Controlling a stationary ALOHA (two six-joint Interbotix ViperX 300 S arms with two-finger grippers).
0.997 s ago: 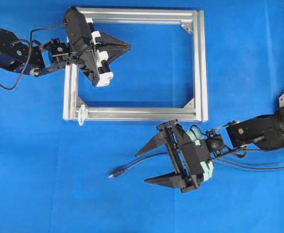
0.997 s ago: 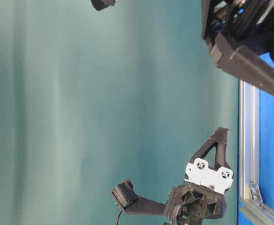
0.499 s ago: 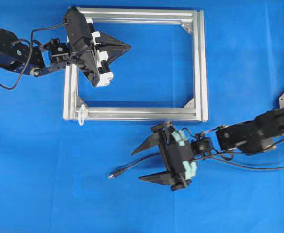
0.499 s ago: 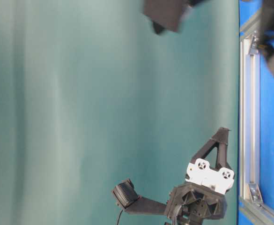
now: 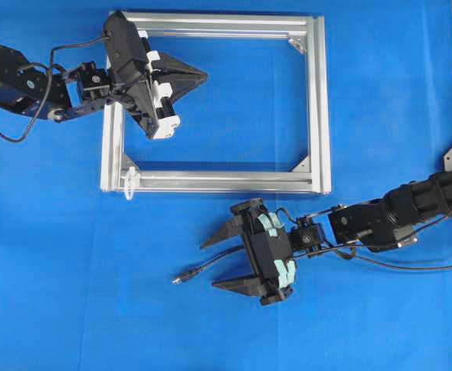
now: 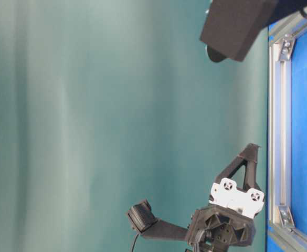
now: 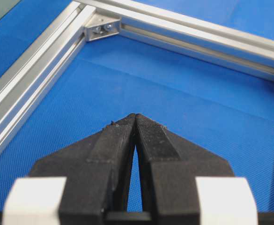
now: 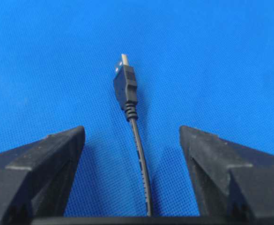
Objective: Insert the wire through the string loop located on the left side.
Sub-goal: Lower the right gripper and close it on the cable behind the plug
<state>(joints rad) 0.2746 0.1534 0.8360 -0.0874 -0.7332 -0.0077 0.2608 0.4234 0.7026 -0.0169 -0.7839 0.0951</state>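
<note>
Below the aluminium frame (image 5: pixel 316 100), right tool (image 5: pixel 216 263) w/ jaws apart straddles the wire (image 5: pixel 210 264) on blue surface (image 5: pixel 71 294); grab near plug, left tool (image 5: pixel 201 75) pressed together, string loop (image 5: pixel 130 183) at frame's lower-left corner.

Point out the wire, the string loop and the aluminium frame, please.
wire (image 8: pixel 126 89), right wrist view, on its plug.
string loop (image 5: pixel 130 182), overhead view, on its white string.
aluminium frame (image 5: pixel 319 100), overhead view, on its right bar.

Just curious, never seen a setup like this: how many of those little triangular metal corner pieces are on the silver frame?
3 visible: one at the silver aluminium frame's top right inner corner, one at the bottom right, one at the bottom left. The top left corner may hide another.
</note>
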